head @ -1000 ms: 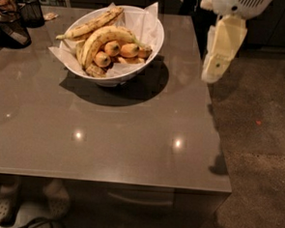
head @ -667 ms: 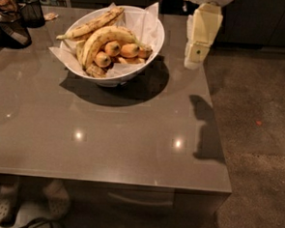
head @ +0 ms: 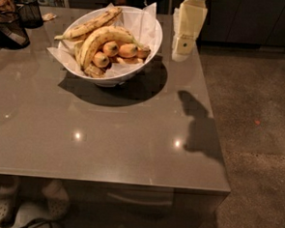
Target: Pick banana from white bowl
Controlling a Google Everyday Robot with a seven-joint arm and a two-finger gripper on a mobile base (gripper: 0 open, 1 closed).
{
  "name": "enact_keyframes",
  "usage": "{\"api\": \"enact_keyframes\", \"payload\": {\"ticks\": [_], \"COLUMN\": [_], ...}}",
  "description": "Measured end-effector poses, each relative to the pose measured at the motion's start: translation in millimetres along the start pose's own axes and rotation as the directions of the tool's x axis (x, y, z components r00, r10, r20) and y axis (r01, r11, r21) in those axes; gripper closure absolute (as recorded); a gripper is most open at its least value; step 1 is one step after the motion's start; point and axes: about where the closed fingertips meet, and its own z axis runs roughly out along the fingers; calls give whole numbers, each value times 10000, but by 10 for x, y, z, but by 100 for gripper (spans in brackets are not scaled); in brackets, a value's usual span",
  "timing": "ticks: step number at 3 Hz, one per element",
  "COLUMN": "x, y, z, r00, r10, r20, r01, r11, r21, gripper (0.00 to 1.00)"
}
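Observation:
The white bowl (head: 155,34), lined with crumpled white paper, stands at the back middle of the grey table (head: 107,133). The big curved yellow banana (head: 99,39) lies across the top of the fruit in it, stem to the right. A thinner, brown-spotted long banana (head: 89,27) lies behind it, and short stubby orange-yellow bananas (head: 120,49) lie under it. My cream-coloured gripper (head: 181,50) hangs from above just right of the bowl's rim, over the table's right side, pointing down. It holds nothing and does not touch the bowl or the fruit.
A black wire-mesh basket stands at the table's far left, with another dark thing behind. The table's right edge (head: 212,115) drops to a speckled floor. Dark cabinets line the back.
My gripper has moved left, from beyond the table's right edge to a spot close beside the bowl. The bowl and the fruit have not moved.

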Motion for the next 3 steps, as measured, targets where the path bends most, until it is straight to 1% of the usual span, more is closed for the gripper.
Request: {"api": "enact_keyframes", "payload": {"ticks": [1,2,3], "x": [-189,-529,-871], "y": [-194,-517,-746], "z": [61,248,421], "r00": [9990,9930,9815], "r10": [-372,-1055,-1740], "r20": [264,527,796], "r01": [371,1057,1741], "r11": [9993,9944,9847], "r21": [47,-4,52], "gripper": [0,0,0]}}
